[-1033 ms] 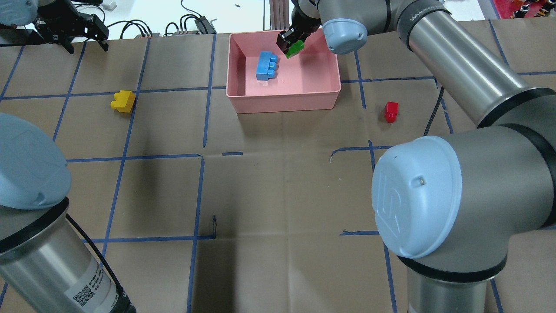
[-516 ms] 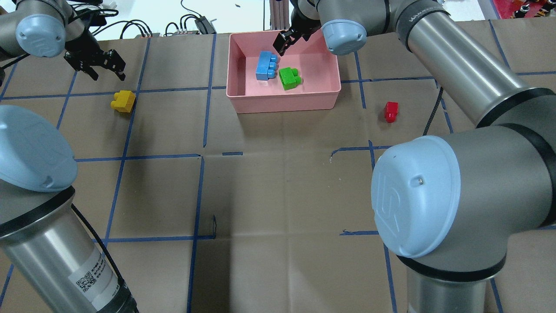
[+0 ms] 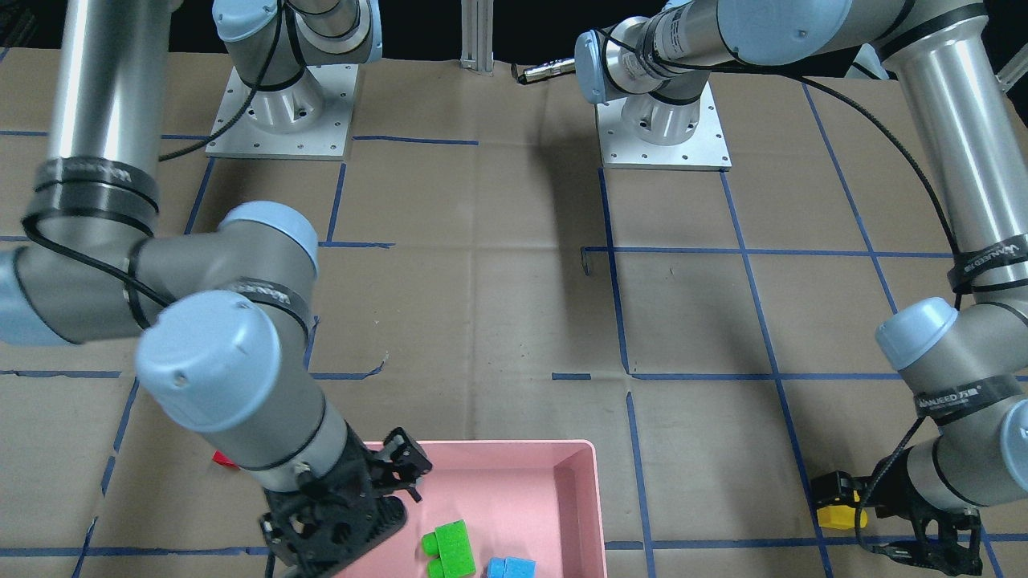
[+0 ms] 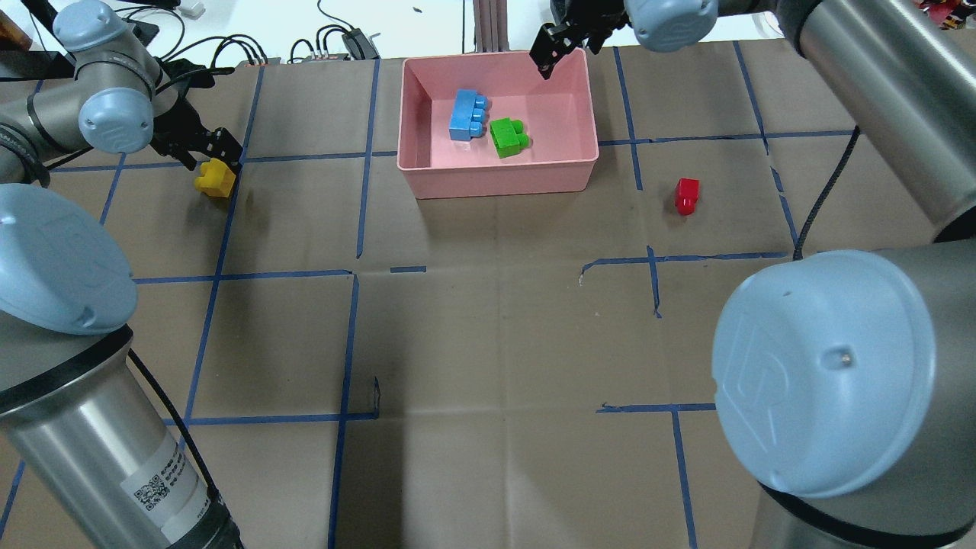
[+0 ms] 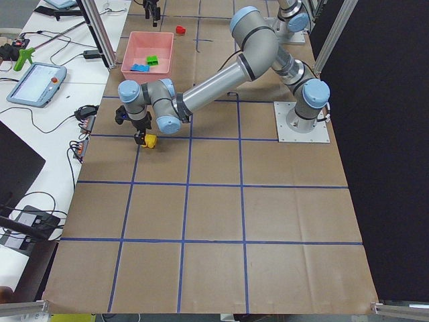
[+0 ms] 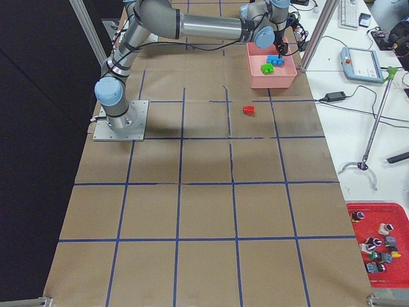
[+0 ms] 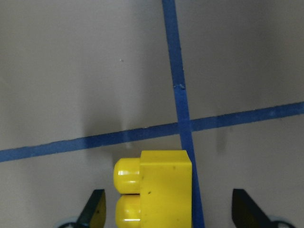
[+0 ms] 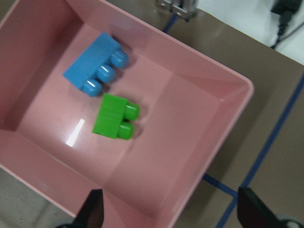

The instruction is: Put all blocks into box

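Left gripper (image 4: pixel 209 155) hangs low over the yellow block (image 4: pixel 216 179), fingers apart, one on each side, a gap at both. Block lies on its side on the surface (image 4: pixel 473 328), studs sideways, just beside a blue tape (image 7: pixel 176 71) crossing.

Right gripper (image 4: pixel 553 50) is spread and empty above the far rim of the box (image 4: pixel 496 181). Inside the box: light blue block (image 4: pixel 467 115) and green block (image 4: pixel 508 137), close together, both tipped with studs to the side. Red block (image 4: pixel 686 195) is on the surface to the box's right, well apart.

Cables (image 4: pixel 328 38) run along the far edge. A black band (image 3: pixel 986 261) on the left arm reads "WANJEED". QR sticker (image 4: pixel 156 505) on the near left arm, too small to read.
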Robot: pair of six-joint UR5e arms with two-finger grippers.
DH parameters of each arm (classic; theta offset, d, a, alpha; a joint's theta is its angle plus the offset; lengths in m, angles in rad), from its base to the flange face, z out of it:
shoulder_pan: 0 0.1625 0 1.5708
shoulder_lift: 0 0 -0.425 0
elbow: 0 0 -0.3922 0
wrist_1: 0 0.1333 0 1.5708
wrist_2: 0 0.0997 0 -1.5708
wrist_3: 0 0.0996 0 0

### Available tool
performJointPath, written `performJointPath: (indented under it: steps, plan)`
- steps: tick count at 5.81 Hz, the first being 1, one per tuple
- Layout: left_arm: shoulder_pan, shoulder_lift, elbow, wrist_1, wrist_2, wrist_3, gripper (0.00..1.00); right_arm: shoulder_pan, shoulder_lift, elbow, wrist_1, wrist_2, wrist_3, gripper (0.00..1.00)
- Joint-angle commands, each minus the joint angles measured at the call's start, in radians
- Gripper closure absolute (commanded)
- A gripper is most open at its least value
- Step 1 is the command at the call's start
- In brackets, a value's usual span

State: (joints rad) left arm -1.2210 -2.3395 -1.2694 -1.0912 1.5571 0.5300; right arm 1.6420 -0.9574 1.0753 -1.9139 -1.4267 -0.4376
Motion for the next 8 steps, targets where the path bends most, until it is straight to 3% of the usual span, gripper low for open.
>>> performJointPath:
  steps: [1, 2, 4, 5, 6, 8]
  plan:
    - [0.002, -0.003, -0.016, 0.042, 0.008, 0.041, 0.07, -0.071, -0.052, 0.065, -0.003, -0.149, 0.003, 0.01]
    - [0.002, -0.004, -0.015, 0.042, 0.008, 0.044, 0.07, -0.076, -0.082, 0.194, -0.142, -0.162, 0.008, 0.01]
    - [0.009, -0.021, -0.015, 0.069, 0.009, 0.056, 0.07, -0.128, -0.205, 0.546, -0.453, -0.162, 0.101, 0.01]
    - [0.018, -0.021, -0.012, 0.070, 0.008, 0.054, 0.15, -0.184, -0.225, 0.701, -0.549, -0.150, 0.117, 0.01]
    - [0.018, -0.021, -0.013, 0.070, 0.012, 0.054, 0.33, -0.223, -0.218, 0.739, -0.542, -0.149, 0.234, 0.01]
    - [0.018, -0.006, -0.002, 0.067, 0.014, 0.042, 0.60, -0.223, -0.201, 0.761, -0.548, -0.147, 0.414, 0.01]
